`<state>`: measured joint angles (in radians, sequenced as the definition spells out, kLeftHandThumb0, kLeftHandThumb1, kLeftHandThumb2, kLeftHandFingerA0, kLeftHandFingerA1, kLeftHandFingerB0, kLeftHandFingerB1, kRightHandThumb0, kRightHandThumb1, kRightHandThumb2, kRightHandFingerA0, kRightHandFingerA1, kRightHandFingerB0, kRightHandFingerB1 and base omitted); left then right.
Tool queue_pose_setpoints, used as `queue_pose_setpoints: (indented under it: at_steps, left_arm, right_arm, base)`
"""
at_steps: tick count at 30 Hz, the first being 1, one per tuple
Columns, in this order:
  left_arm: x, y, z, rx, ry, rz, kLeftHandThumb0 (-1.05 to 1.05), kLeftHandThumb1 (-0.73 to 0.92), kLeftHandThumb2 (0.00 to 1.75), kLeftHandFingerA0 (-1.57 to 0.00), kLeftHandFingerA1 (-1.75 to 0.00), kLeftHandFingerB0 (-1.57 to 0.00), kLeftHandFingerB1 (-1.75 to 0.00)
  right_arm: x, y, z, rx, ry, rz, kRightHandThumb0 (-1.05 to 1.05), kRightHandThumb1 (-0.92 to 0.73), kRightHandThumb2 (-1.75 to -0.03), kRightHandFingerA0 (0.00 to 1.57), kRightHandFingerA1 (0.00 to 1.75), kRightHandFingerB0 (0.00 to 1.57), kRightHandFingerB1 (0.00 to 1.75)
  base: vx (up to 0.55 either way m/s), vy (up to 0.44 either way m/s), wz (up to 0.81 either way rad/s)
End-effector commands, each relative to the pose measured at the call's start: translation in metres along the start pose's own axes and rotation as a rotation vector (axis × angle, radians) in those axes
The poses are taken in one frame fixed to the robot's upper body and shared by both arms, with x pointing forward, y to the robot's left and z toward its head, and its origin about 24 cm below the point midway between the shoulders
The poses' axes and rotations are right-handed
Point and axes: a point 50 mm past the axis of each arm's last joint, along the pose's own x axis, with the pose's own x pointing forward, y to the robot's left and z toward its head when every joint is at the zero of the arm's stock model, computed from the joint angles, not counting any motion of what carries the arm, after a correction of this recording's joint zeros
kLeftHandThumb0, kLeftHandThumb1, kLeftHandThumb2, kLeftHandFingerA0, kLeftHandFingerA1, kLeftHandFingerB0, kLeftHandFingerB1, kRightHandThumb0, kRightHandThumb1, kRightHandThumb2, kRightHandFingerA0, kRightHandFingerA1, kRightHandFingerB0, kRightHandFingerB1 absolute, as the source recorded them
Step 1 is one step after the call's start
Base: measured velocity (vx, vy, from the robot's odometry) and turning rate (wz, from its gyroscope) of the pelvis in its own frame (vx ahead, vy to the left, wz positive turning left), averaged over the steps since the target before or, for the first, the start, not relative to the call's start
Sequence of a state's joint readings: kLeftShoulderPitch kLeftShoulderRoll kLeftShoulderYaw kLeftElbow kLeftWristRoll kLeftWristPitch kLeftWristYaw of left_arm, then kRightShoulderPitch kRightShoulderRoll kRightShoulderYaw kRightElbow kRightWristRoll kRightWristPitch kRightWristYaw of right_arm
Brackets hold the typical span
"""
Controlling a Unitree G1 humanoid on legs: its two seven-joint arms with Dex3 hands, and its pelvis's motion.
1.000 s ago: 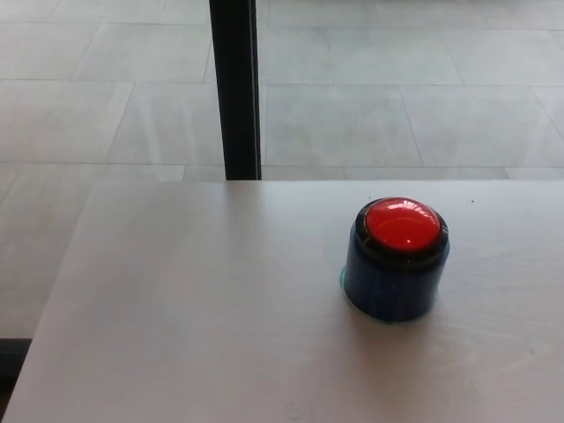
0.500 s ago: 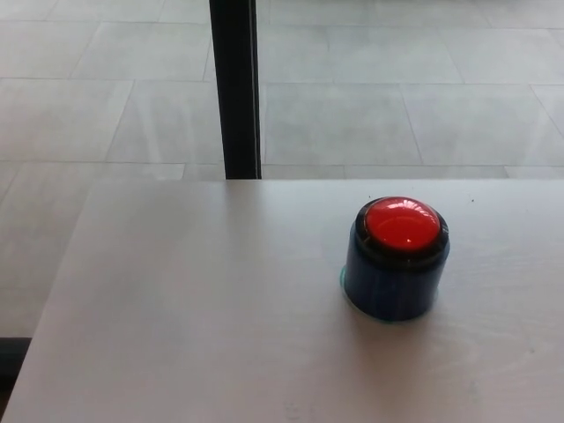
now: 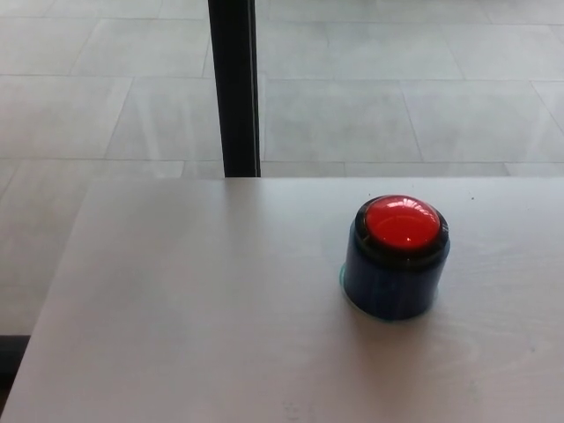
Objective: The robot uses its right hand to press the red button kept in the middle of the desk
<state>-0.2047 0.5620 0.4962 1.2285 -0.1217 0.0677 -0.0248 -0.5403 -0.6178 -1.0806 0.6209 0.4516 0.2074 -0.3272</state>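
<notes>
1. Nothing on the desk (image 3: 176, 308) has moved since the earlier pictures; only the whole view has crept a touch, the desk's far edge and the button sitting slightly higher, which is the camera shifting and not the things.
2. Neither hand shows in the head view, so whether their fingers are apart or together cannot be told, and nothing touches the button.
3. Red button (image 3: 402, 223): a glossy red dome, upright, ringed by a black collar on top of a dark blue round housing (image 3: 390, 286). A thin teal rim shows at the foot of the housing on its left side.
4. It stands on the right half of the desk, nearer the far edge than the near one, and well clear of the left edge.
5. The desk is pale, with a faint wood grain; its left edge runs slantwise from the far left corner toward the near left.
6. Beyond the far edge lies a floor of large grey tiles (image 3: 370, 106).
7. A black upright post (image 3: 234, 88) rises behind the far edge, left of the button.
</notes>
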Motion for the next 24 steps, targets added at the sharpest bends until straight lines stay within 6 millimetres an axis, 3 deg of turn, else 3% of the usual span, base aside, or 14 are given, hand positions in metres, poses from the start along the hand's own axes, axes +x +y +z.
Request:
queue_pose_setpoints:
  at_steps: [1, 3, 4, 6, 8, 9, 14, 16, 17, 18, 19, 20, 21, 24]
  left_arm:
    - [0.000, 0.009, 0.006, -0.017, 0.006, 0.021, -0.71, 0.92, 1.19, -0.38, -1.18, -0.28, -0.92]
    - [0.000, 0.009, 0.006, -0.001, 0.001, 0.021, -0.71, 0.92, 1.19, -0.38, -1.18, -0.28, -0.92]
    - [0.000, 0.010, 0.006, -0.020, 0.007, 0.017, -0.73, 0.92, 1.28, -0.47, -0.93, -0.30, -0.78]
    - [0.000, 0.010, 0.006, -0.015, 0.009, 0.021, -0.71, 0.92, 1.19, -0.35, -1.15, -0.25, -0.89]
    - [0.000, 0.011, 0.006, -0.007, 0.009, 0.024, -0.71, 0.92, 1.19, -0.35, -1.14, -0.25, -0.88]
    - [0.000, 0.010, 0.005, -0.019, 0.013, 0.024, -0.72, 0.92, 1.18, -0.35, -1.17, -0.25, -0.90]
    - [0.000, 0.009, 0.005, -0.034, 0.015, 0.030, -0.72, 0.92, 1.24, -0.49, -0.96, -0.34, -0.81]
    - [0.000, 0.009, 0.004, -0.046, 0.010, 0.024, -0.73, 0.92, 1.25, -0.48, -0.95, -0.32, -0.79]
    - [0.000, 0.009, 0.005, -0.042, 0.008, 0.024, -0.72, 0.92, 1.18, -0.37, -1.17, -0.22, -0.87]
    - [0.000, 0.008, 0.005, -0.039, 0.006, 0.024, -0.72, 0.92, 1.18, -0.37, -1.17, -0.22, -0.87]
    - [0.000, 0.008, 0.006, -0.037, 0.006, 0.028, -0.72, 0.92, 1.18, -0.37, -1.16, -0.21, -0.87]
    - [0.000, 0.008, 0.006, -0.042, 0.002, 0.024, -0.74, 0.92, 1.29, -0.48, -0.93, -0.26, -0.75]
    - [0.000, 0.008, 0.006, -0.036, 0.003, 0.021, -0.73, 0.92, 1.18, -0.36, -1.17, -0.22, -0.88]
    - [0.000, 0.009, 0.005, -0.035, 0.004, 0.018, -0.73, 0.92, 1.18, -0.36, -1.18, -0.21, -0.88]
  right_arm:
    - [-0.011, 0.060, 0.031, 0.108, -0.053, 0.077, -0.62, -0.19, -1.21, 1.48, 1.44, 1.26, 1.23]
    - [-0.017, 0.074, 0.035, 0.141, -0.048, 0.122, -0.62, -0.19, -1.21, 1.48, 1.44, 1.26, 1.23]
    - [-0.032, 0.112, 0.041, 0.180, -0.043, 0.226, -0.40, -0.27, -1.12, 1.50, 1.43, 1.24, 1.23]
    - [-0.040, 0.128, 0.041, 0.171, -0.040, 0.281, -0.24, -0.26, -1.23, 1.48, 1.49, 1.13, 1.21]
    - [-0.048, 0.144, 0.041, 0.186, -0.030, 0.331, -0.21, -0.33, -1.26, 1.44, 1.50, 1.07, 1.21]
    - [-0.053, 0.154, 0.040, 0.210, -0.021, 0.371, -0.15, -0.31, -1.42, 1.14, 1.75, 1.01, 1.36]
    - [-0.076, 0.191, 0.032, 0.178, -0.066, 0.532, -0.11, -0.46, -1.38, 1.02, 1.75, 0.85, 1.44]
    - [-0.086, 0.207, 0.024, 0.157, -0.065, 0.630, -0.15, -0.43, -1.40, 0.97, 1.75, 0.78, 1.48]
    - [-0.088, 0.211, 0.022, 0.164, -0.053, 0.649, -0.15, -0.41, -1.44, 0.95, 1.75, 0.78, 1.47]
    - [-0.090, 0.213, 0.020, 0.170, -0.043, 0.664, -0.15, -0.41, -1.44, 0.95, 1.75, 0.78, 1.47]
    - [-0.104, 0.227, 0.009, 0.166, -0.007, 0.752, -0.16, -0.37, -1.48, 0.96, 1.75, 0.80, 1.46]
    - [-0.111, 0.233, 0.004, 0.158, 0.014, 0.789, -0.16, -0.37, -1.47, 0.97, 1.75, 0.81, 1.44]
    - [-0.122, 0.242, -0.006, 0.131, 0.060, 0.839, -0.15, -0.39, -1.44, 0.99, 1.75, 0.86, 1.42]
    - [-0.154, 0.263, -0.033, 0.079, 0.187, 0.957, -0.16, -0.42, -1.39, 0.97, 1.75, 0.82, 1.44]
  base:
    - [0.00, 0.000, 0.00]
    - [0.00, 0.000, 0.00]
    - [0.00, 0.000, 0.00]
    - [0.00, 0.000, 0.00]
    - [0.00, 0.000, 0.00]
    - [0.00, 0.000, 0.00]
    - [0.00, 0.000, 0.00]
    - [0.00, 0.000, 0.00]
    - [0.00, 0.000, 0.00]
    - [0.00, 0.000, 0.00]
    - [0.00, 0.000, 0.00]
    - [0.00, 0.000, 0.00]
    - [0.00, 0.000, 0.00]
    - [0.00, 0.000, 0.00]
